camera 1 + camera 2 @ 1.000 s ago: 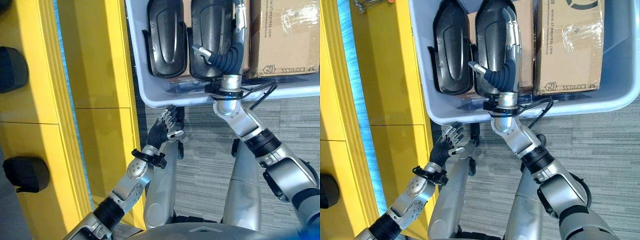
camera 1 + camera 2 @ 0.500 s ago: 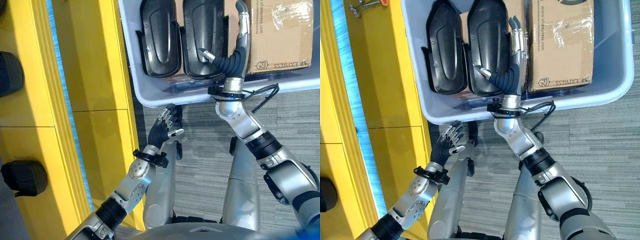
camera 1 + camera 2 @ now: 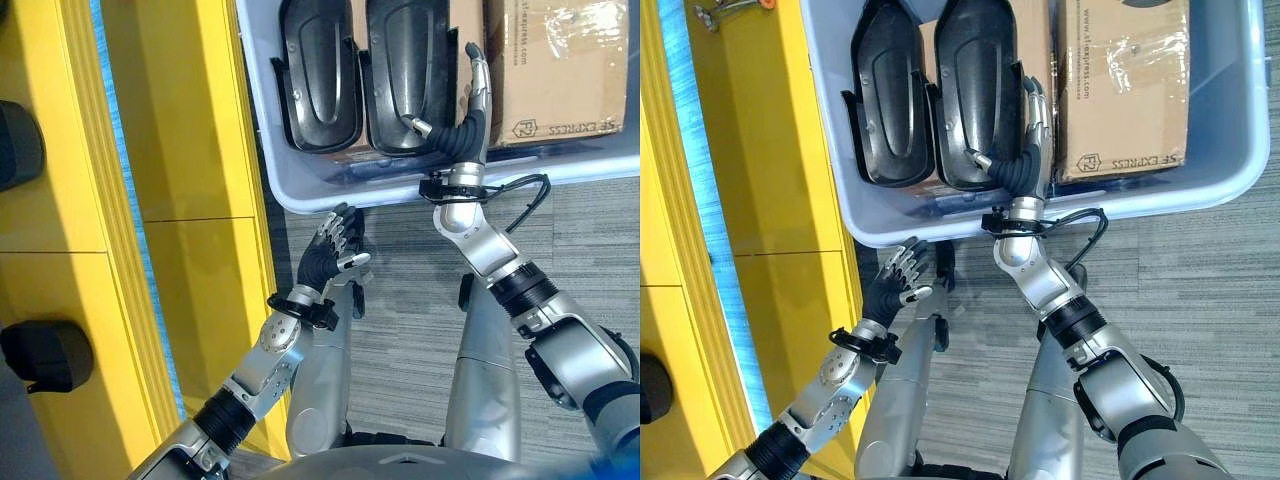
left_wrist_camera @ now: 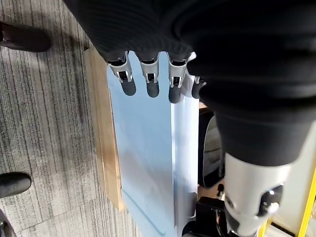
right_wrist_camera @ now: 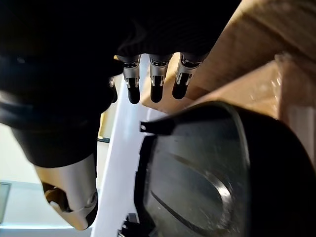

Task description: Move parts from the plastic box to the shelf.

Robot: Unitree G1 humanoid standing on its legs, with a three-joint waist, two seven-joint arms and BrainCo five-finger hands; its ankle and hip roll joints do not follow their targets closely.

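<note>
Two black parts stood side by side in the box (image 3: 300,195), the left part (image 3: 318,75) and the right part (image 3: 405,75), with a carton (image 3: 560,65) beside them. The right hand (image 3: 468,110) was inside the box, its fingers straight and open along the right part's edge between part and carton, its thumb set against the part's face, gripping nothing. The step looked like the reach for a pick-up. Next, I judged, the fingers had to close round that edge before any lift toward the yellow shelf (image 3: 170,150), where other dark parts (image 3: 45,355) lay. The left hand (image 3: 335,250) hung open over the floor, just outside the box wall.
</note>
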